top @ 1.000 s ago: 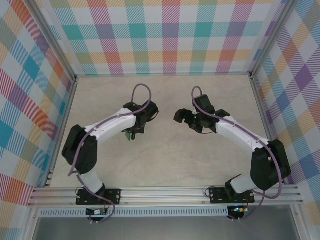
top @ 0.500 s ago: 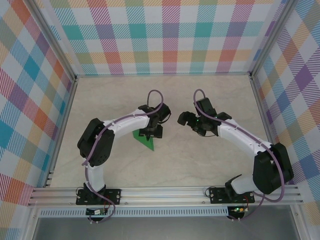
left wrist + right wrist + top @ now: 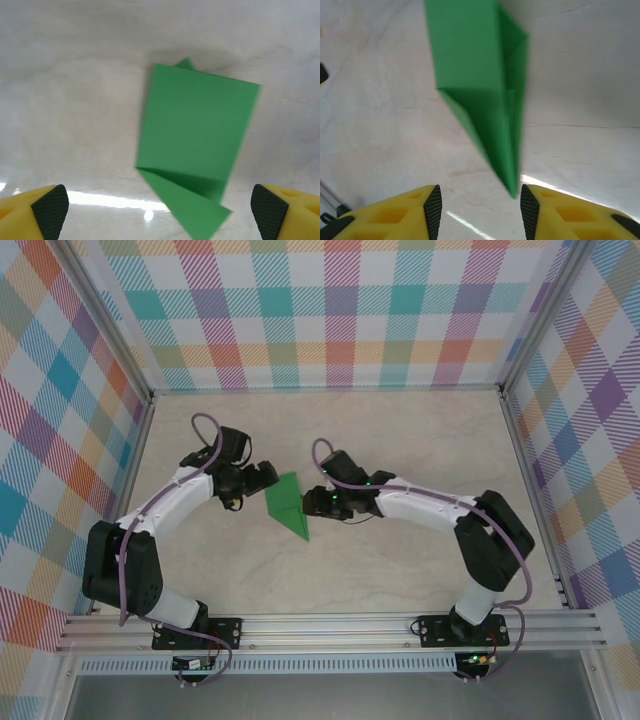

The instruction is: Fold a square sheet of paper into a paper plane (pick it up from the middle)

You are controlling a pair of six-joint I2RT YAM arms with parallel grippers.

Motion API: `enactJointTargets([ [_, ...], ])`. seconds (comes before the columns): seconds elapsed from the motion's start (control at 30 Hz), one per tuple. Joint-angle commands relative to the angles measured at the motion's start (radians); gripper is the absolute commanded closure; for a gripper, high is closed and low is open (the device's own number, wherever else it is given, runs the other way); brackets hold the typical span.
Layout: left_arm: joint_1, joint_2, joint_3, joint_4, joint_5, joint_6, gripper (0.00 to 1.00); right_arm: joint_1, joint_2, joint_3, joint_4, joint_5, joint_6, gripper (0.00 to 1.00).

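On the pale table [image 3: 420,440] the left arm has swung away to its own side while the right arm has reached in toward the centre. The paper plane [image 3: 287,504] — a pointed green dart — now lies flat between them. The left gripper [image 3: 260,478] has released it, its jaws spread wide. The right gripper [image 3: 480,205] is narrowing near the pointed end, clamping nothing yet — likely a handover.

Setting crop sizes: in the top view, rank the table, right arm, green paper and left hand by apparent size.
1. table
2. right arm
3. green paper and left hand look much alike; the hand sits nearer the camera, so unranked.
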Motion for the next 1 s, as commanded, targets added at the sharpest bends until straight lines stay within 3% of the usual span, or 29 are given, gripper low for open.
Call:
enactJointTargets([
  [0.0, 0.066, -0.061, -0.071, 0.025, 0.030, -0.048, 0.04, 0.058, 0.084, 0.104, 0.016, -0.020, -0.015, 0.55],
  [0.17, 0.137, -0.093, -0.151, 0.060, 0.072, -0.082, 0.03, 0.087, 0.220, 0.238, -0.045, -0.017, -0.006, 0.60],
  [0.4, 0.147, -0.092, -0.184, 0.097, 0.139, -0.087, 0.04, 0.062, 0.334, 0.342, -0.181, 0.090, -0.015, 0.63],
  [0.73, 0.146, -0.079, -0.216, 0.157, 0.247, -0.104, 0.06, 0.017, 0.352, 0.263, -0.177, 0.051, -0.101, 0.64],
  [0.97, 0.142, -0.045, -0.251, 0.233, 0.369, -0.135, 0.16, -0.013, 0.287, 0.110, -0.164, 0.032, -0.252, 0.64],
])
